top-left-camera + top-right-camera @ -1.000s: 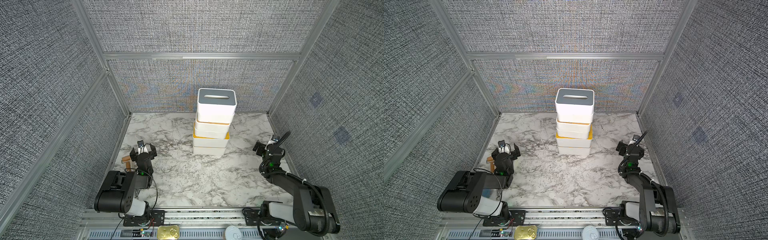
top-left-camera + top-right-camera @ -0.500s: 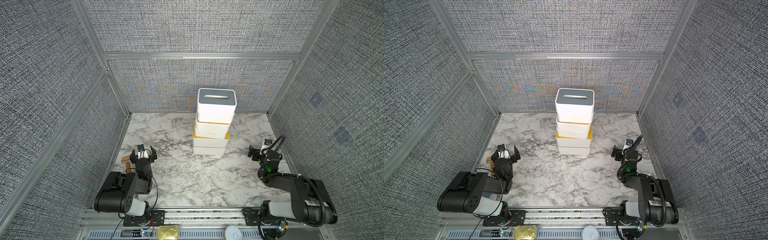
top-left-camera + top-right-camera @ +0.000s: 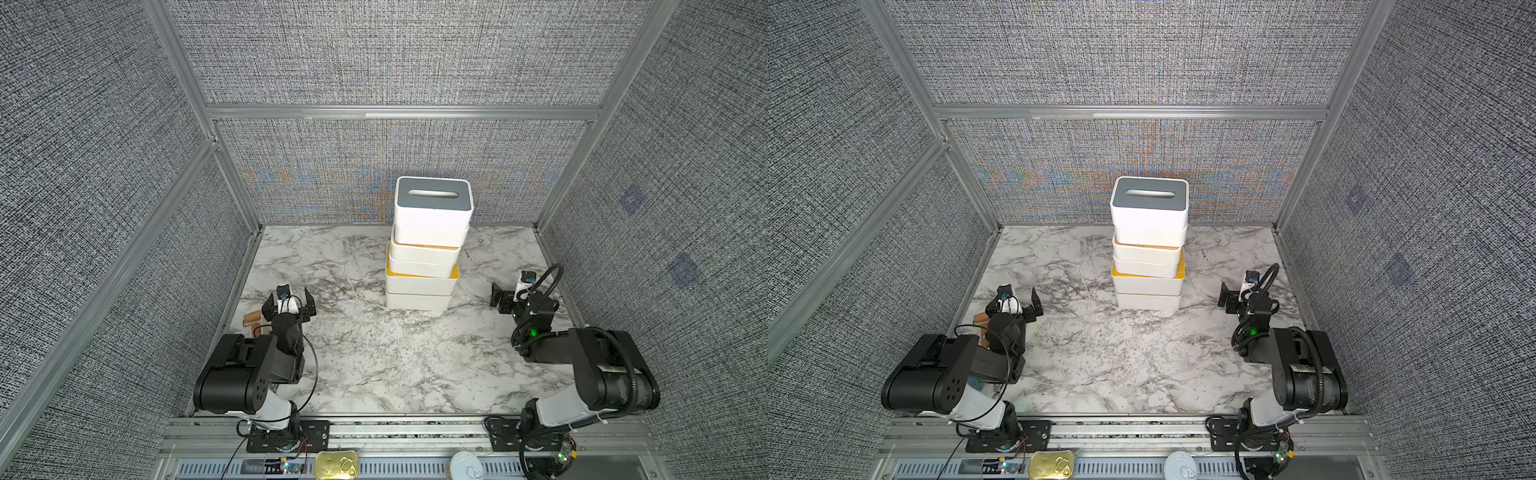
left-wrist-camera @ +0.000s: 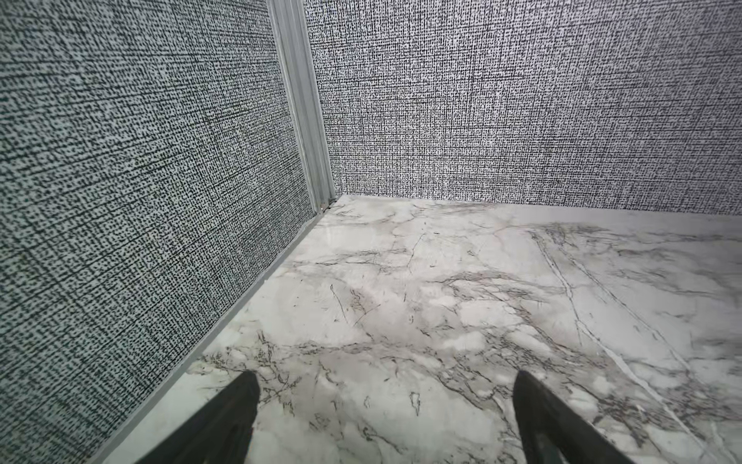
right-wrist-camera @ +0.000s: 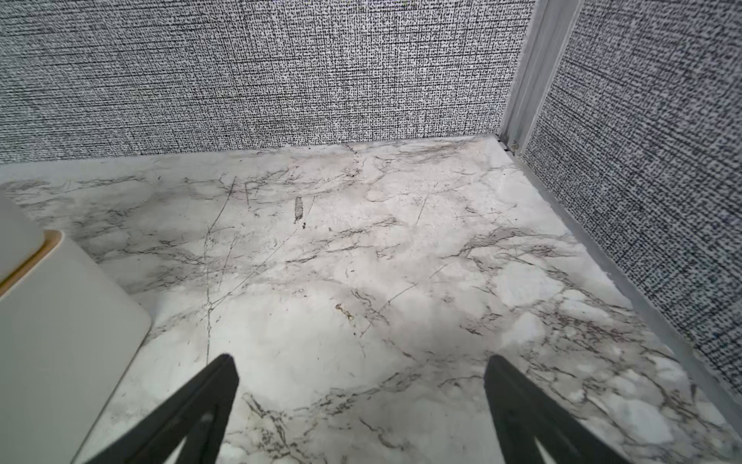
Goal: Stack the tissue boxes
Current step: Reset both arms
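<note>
Tall stack of white rounded-corner tissue boxes (image 3: 424, 266) stands toward the back middle of the grey-veined white marble desk (image 3: 374, 357). The grey slotted-lid box (image 3: 433, 198) is on top, bamboo and yellow lid edges show between layers. Layers sit slightly offset, exact count hard to tell. By the left wall, the left claw (image 3: 287, 302) hangs low, jaws spread wide, gripping nothing, only desk between its fingers in the wrist view. On the stack's other side, the right claw (image 3: 500, 299) is near but apart from it, equally wide and empty. Both sit clear, likely so nothing nudges the tower. Stacking looks done.
</note>
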### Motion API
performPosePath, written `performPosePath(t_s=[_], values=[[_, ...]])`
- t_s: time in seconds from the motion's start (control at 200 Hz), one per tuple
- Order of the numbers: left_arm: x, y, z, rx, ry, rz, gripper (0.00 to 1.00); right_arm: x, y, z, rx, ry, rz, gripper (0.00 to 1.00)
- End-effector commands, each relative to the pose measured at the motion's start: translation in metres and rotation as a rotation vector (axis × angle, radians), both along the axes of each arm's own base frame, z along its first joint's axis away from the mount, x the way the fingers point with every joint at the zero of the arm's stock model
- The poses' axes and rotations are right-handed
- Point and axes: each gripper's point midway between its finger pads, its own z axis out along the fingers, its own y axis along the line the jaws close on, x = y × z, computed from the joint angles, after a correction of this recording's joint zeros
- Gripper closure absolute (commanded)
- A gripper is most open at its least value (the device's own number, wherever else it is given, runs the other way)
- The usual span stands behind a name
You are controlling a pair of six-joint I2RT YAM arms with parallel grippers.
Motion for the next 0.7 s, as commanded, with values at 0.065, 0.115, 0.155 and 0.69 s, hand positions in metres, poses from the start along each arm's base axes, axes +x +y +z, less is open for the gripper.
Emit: performPosePath(t_s=[0.065,0.115,0.155,0.69], values=[[0.0014,-0.0021,0.0088,0.009,-0.034,-0.013,0.01,-0.0026,-0.0004,-0.0044,-0.020,0.011,-0.014,0.01],[0.0016,-0.0019,0.0080,0.008,-0.030,-0.012,0.01,-0.0033,0.0004,-0.0048,-0.023,0.016,-0.015,0.01],[0.0013,-0.0016,0.0085,0.010,-0.033,-0.012,0.01,-0.0027,0.0006,-0.0036,-0.021,0.010,-0.014,0.01],[0.0015,-0.0022,0.0084,0.009,-0.032,-0.013,0.01,-0.0024,0.0008,-0.0052,-0.022,0.017,-0.013,0.01]])
